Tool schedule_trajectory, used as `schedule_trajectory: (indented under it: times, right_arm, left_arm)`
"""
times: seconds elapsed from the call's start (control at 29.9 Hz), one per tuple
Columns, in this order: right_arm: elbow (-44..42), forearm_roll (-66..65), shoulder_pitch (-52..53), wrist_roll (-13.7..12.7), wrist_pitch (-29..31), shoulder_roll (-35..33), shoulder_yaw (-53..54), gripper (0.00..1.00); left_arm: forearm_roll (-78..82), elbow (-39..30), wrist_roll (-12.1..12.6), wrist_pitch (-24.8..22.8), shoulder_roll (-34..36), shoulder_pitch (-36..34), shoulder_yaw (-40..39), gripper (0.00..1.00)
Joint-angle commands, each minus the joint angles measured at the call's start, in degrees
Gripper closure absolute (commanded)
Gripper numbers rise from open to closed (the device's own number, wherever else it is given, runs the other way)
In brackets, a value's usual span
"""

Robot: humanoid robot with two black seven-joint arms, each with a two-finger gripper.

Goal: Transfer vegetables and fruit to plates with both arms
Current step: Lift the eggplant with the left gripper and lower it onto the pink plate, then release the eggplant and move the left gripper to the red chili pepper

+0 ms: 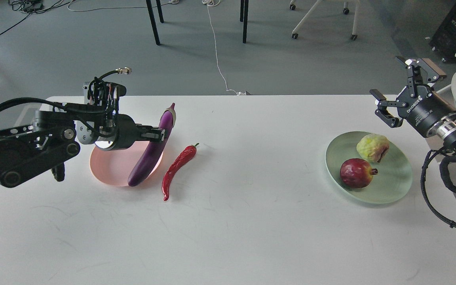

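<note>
Now left gripper (pixel 164 133) clamps eggplant (pixel 151 152) over pink plate (pixel 107 168); right gripper (pixel 400 85) spread, empty, above green plate (pixel 398 182); chili (pixel 176 169) on table (pixel 228 237).

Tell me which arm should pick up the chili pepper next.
Probably the left. The chili pepper lies on the table beside the pink plate, near the left gripper, which holds the eggplant. The right gripper is far off.

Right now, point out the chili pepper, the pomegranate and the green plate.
chili pepper (pixel 177 166), head view, middle of its body.
pomegranate (pixel 355 173), head view, centre of its skin.
green plate (pixel 394 186), head view, bare right part.
</note>
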Motion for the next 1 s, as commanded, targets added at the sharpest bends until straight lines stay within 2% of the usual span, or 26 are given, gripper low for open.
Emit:
schedule_trajectory:
  times: [0.0, 0.07, 0.13, 0.27, 0.4, 0.47, 0.6, 0.67, 0.97]
  right_arm:
    - [-0.1, -0.1, -0.02, -0.01, 0.0, 0.12, 0.0, 0.05]
    - [-0.1, -0.1, -0.02, -0.01, 0.0, 0.12, 0.0, 0.05]
    - [-0.02, -0.1, -0.02, -0.01, 0.0, 0.12, -0.09, 0.05]
    - [-0.1, -0.1, -0.02, -0.01, 0.0, 0.38, -0.18, 0.05]
    - [-0.19, -0.27, 0.24, -0.01, 0.0, 0.47, -0.09, 0.05]
    - [-0.1, -0.27, 0.24, -0.01, 0.0, 0.47, -0.18, 0.05]
    - [-0.19, -0.27, 0.24, -0.01, 0.0, 0.47, -0.18, 0.05]
    - [-0.19, -0.27, 0.24, -0.01, 0.0, 0.47, -0.18, 0.05]
    - [-0.19, -0.27, 0.5, -0.01, 0.0, 0.38, -0.18, 0.05]
  left_arm:
    - [3.14, 4.29, -4.15, 1.15, 2.67, 1.65, 1.13, 0.87]
    - [5.34, 6.76, -5.56, 1.85, 2.58, 2.53, 1.05, 0.87]
    - [5.88, 8.08, -6.62, 2.99, 2.5, 2.8, 1.13, 0.82]
    - [5.79, 9.41, -6.88, 5.72, 2.06, 3.06, 1.05, 0.73]
    - [5.61, 9.41, -6.97, 6.07, 1.44, 3.5, 1.05, 0.43]
    - [5.35, 9.41, -7.06, 5.99, 1.44, 3.59, 1.05, 0.35]
    - [5.18, 9.41, -7.06, 5.99, 1.53, 3.5, 0.96, 0.27]
    - [5.18, 9.23, -7.06, 6.07, 1.53, 3.5, 0.26, 0.18]
    - [5.61, 7.13, -7.06, 6.25, 1.44, 2.71, -0.01, 0.14]
